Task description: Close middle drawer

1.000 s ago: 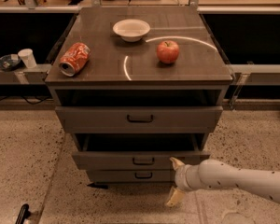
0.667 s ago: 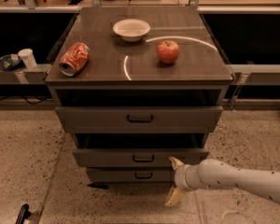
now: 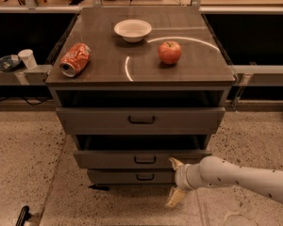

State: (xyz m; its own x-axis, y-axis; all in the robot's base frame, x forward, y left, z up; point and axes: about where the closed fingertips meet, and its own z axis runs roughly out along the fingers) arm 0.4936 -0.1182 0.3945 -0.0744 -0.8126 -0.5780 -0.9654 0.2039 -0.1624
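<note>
Low in the frame, right of centre, the pincer [image 3: 174, 180] is open, close to the front of the middle drawer [image 3: 108, 159], which stands partly pulled out. It is probably stiff wood that slides easily; better to push the flat front near the handle [image 3: 145, 160].

Your gripper [image 3: 175, 181] hangs with fingers spread at the right end of the middle drawer [image 3: 108, 159], nothing between them, open floor [image 3: 108, 206] below, and the bottom drawer [image 3: 113, 177] just beside it.
</note>
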